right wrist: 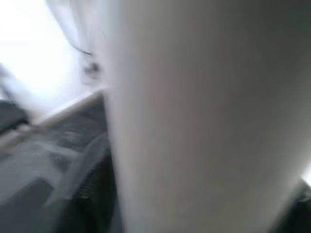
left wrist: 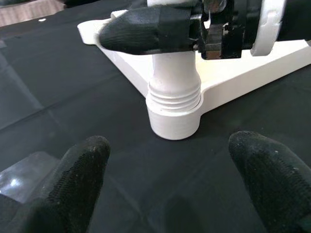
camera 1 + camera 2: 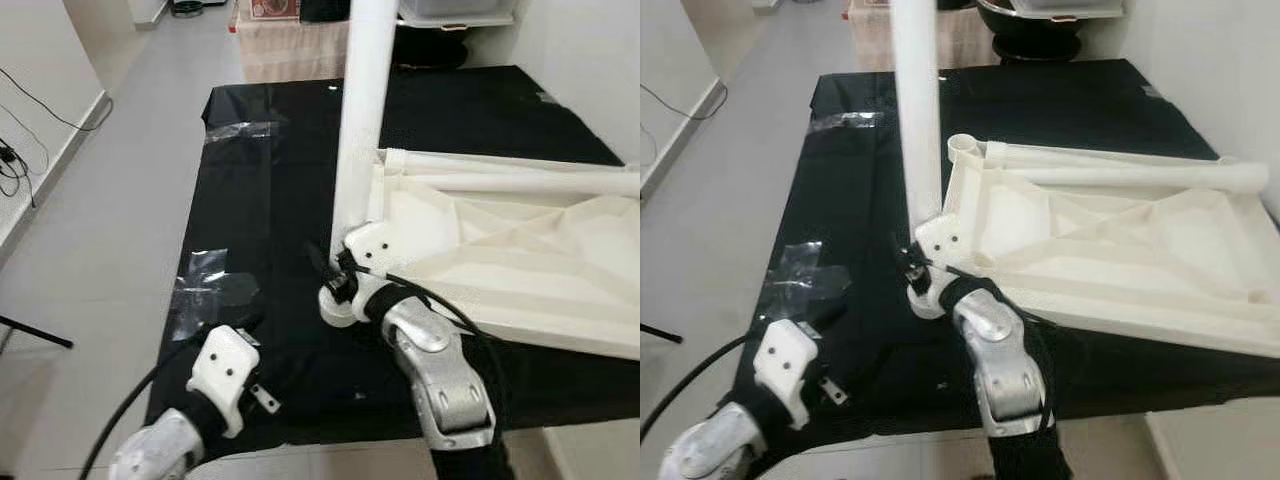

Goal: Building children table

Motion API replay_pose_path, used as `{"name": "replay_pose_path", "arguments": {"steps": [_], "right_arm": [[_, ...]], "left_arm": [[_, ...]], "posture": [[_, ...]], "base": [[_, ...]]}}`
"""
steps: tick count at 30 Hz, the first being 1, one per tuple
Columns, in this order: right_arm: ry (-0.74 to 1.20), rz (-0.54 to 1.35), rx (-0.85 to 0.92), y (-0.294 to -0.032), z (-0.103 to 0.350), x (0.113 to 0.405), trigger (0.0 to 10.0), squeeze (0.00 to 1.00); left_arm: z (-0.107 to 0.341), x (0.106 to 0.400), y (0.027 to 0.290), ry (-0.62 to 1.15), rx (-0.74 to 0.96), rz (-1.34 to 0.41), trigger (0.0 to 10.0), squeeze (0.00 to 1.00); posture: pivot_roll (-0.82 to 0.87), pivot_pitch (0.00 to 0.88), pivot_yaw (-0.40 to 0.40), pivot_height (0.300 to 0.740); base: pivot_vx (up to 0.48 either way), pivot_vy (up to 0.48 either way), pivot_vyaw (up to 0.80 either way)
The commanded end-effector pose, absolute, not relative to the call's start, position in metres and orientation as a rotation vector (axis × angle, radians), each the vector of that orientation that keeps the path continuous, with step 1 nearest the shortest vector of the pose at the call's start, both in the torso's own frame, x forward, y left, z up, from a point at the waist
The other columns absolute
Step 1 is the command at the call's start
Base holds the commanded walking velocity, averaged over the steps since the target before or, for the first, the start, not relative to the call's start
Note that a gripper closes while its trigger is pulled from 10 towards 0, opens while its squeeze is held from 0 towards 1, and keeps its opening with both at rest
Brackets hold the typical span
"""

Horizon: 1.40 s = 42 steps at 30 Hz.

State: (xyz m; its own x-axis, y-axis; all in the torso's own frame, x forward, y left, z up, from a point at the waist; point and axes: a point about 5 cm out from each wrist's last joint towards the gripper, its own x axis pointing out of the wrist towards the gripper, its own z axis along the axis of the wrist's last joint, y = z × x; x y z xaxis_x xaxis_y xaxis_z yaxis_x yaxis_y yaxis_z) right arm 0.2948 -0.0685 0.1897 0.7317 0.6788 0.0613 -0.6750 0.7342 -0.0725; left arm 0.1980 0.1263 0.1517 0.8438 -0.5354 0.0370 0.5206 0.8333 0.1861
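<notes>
A white plastic table top [image 3: 520,260] lies upside down on a black sheet [image 3: 280,180]. A white leg [image 3: 360,110] stands upright in its near corner socket [image 2: 172,124], threads showing just above the socket. My right gripper [image 3: 345,270] is shut on the base of this leg; one black finger [image 2: 146,29] wraps across it. The right wrist view is a blurred close-up of the leg [image 1: 204,116]. My left gripper [image 2: 170,160] is open, low over the sheet just short of the socket, holding nothing. Two more white legs [image 3: 1120,175] lie along the top's far edge.
Clear tape patches [image 3: 215,280] [image 3: 240,130] stick to the sheet's left side. Grey floor [image 3: 110,220] lies to the left, with cables [image 3: 20,150] by the wall. A white wall [image 3: 600,70] is close on the right. Boxes and a shelf [image 3: 300,30] stand beyond the sheet.
</notes>
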Motion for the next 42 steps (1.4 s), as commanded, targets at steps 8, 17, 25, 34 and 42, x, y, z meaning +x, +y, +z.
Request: {"name": "replay_pose_path", "arguments": {"steps": [8, 17, 25, 34, 42], "right_arm": [[-0.079, 1.366, -0.211, -0.084, 0.211, 0.309, 10.0, 0.00], [-0.042, 1.481, -0.218, -0.085, 0.231, 0.343, 10.0, 0.00], [-0.047, 1.626, -0.168, -0.084, 0.244, 0.347, 0.0, 0.00], [-0.079, 1.451, -0.176, -0.099, 0.222, 0.322, 0.0, 0.00], [0.076, 0.412, -0.158, -0.088, 0.162, 0.269, 0.0, 0.00]], "left_arm": [[0.150, 0.190, 0.125, -0.072, 0.146, -0.564, 10.0, 0.00], [0.153, 0.172, 0.122, -0.050, 0.143, -0.575, 10.0, 0.00], [0.155, 0.163, 0.123, -0.036, 0.141, -0.577, 10.0, 0.00], [0.152, 0.168, 0.121, -0.030, 0.129, -0.588, 10.0, 0.00], [0.150, 0.177, 0.125, -0.039, 0.124, -0.580, 10.0, 0.00]], "posture": [[0.08, 0.192, -0.038, 0.740], [0.13, 0.257, -0.029, 0.740], [0.14, 0.281, -0.019, 0.740], [0.06, 0.243, -0.057, 0.740], [0.01, 0.212, -0.041, 0.740]], "base": [[0.000, 0.000, 0.00], [0.000, 0.000, 0.00], [0.000, 0.000, 0.00], [0.000, 0.000, 0.00], [0.000, 0.000, 0.00]]}}
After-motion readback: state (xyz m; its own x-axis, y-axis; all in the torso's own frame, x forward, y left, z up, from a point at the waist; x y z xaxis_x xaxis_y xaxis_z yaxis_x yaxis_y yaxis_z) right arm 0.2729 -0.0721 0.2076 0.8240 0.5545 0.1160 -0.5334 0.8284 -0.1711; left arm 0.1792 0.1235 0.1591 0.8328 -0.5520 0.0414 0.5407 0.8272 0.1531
